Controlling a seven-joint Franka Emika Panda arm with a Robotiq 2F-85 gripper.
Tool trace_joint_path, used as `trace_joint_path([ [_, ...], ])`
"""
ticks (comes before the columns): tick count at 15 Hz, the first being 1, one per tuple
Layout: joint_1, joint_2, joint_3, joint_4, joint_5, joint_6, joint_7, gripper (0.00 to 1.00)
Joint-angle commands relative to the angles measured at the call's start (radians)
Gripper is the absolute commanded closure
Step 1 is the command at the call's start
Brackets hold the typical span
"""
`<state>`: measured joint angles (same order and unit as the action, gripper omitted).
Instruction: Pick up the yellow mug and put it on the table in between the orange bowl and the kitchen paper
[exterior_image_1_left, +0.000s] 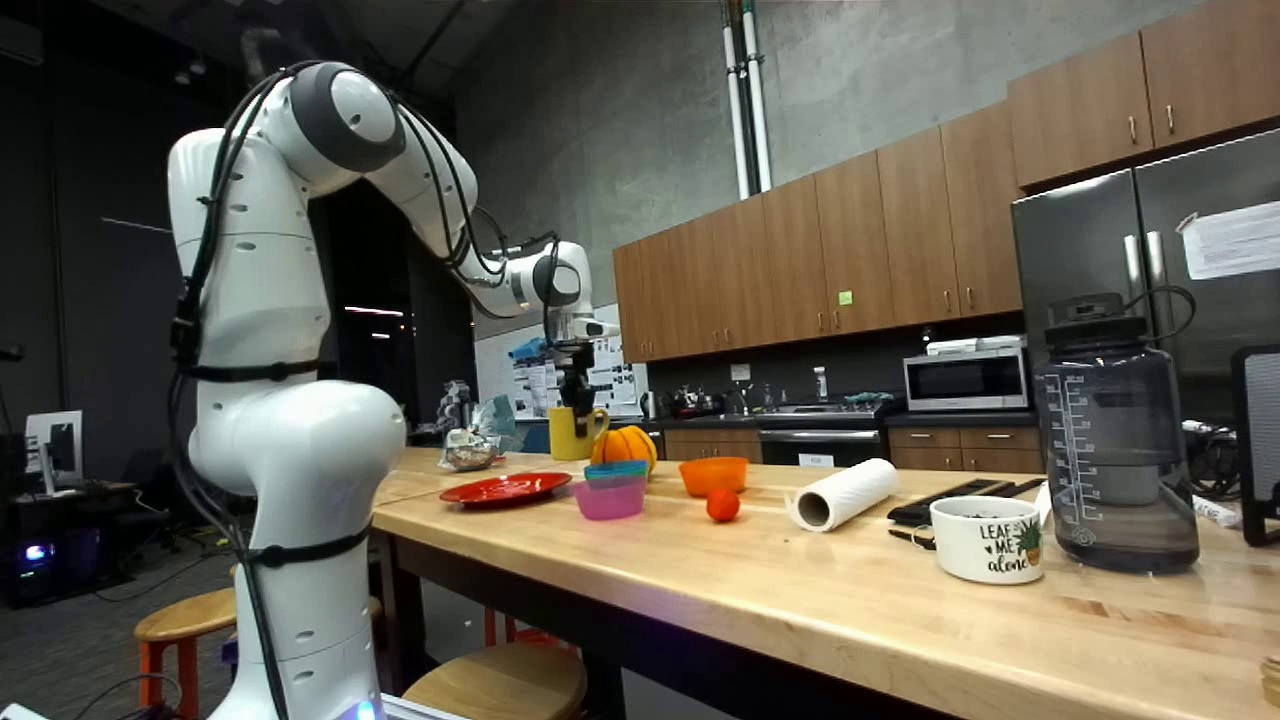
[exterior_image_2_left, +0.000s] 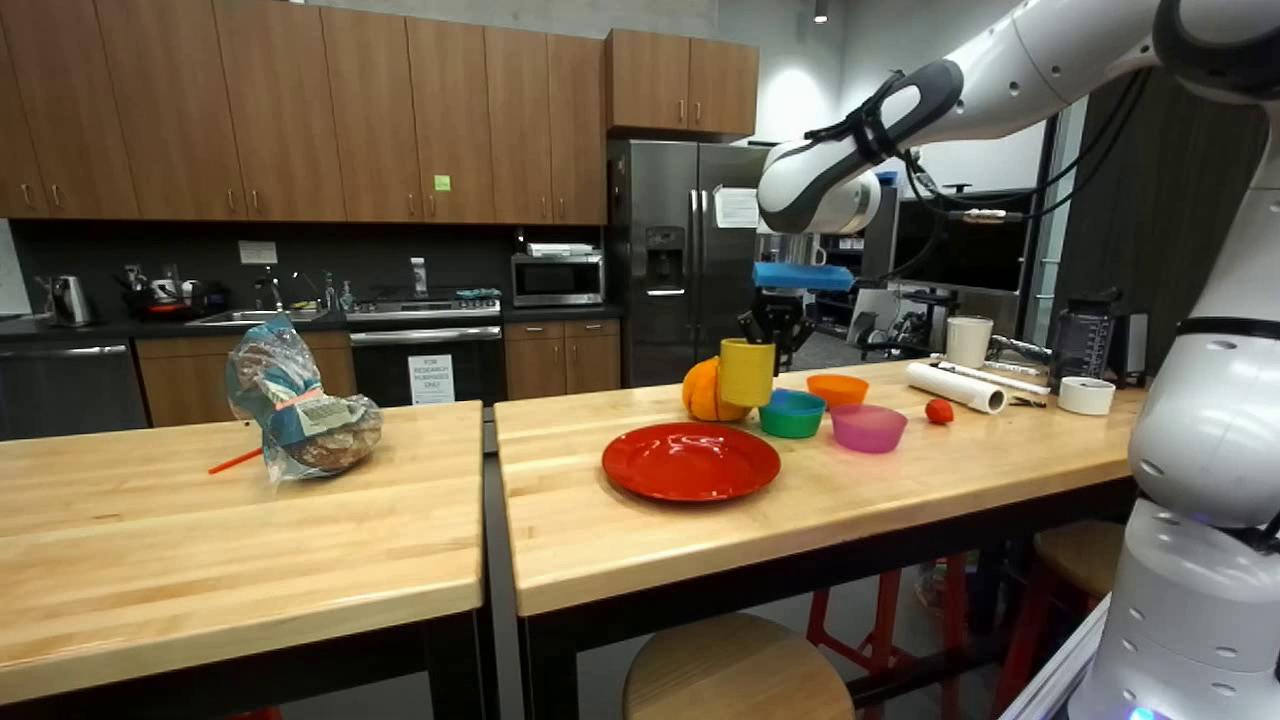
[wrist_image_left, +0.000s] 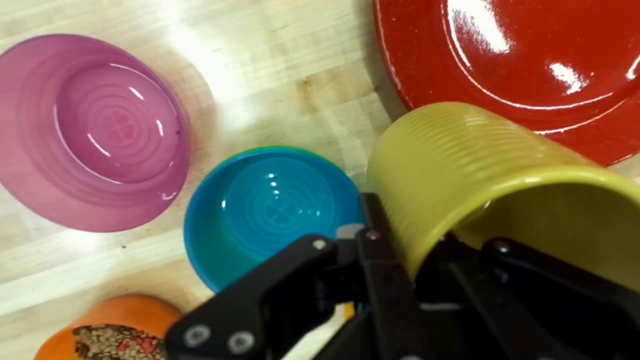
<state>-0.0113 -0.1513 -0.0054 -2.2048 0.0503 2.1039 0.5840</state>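
Yellow ribbed cylindrical mug (wrist_image_left: 465, 155): held upright above the light-brown wooden tabletop (exterior_image_2_left: 570, 530) in both exterior views; in wrist view, overlapping the edge of a flat glossy red plate (wrist_image_left: 415, 50).
Black two-fingered end effector (exterior_image_1_left: 577, 412): pinching the mug's wall, with one finger inside, the other outside.
Small tapering orange bowl (exterior_image_1_left: 713, 478): standing on the tabletop, apart from the mug; in wrist view, showing granular-looking brown and red contents.
White cylindrical roll of kitchen paper (exterior_image_1_left: 855, 490): lying on its side, apart from the orange bowl, with hollow core in sight.
Small rounded red object (exterior_image_1_left: 722, 505): lying near the orange bowl and the kitchen paper.
Yellow-orange ridged rounded lump (exterior_image_2_left: 703, 390): partly behind the mug in an exterior view; touching or not, cannot tell.
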Motion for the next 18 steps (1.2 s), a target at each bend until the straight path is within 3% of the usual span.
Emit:
trace_joint_path([
  [1, -0.040, -0.085, -0.026, -0.036, 0.022, -0.011, -0.057, 0.97],
  [18, -0.190, -0.123, -0.151, -0.036, -0.015, -0.067, -0.255, 0.97],
])
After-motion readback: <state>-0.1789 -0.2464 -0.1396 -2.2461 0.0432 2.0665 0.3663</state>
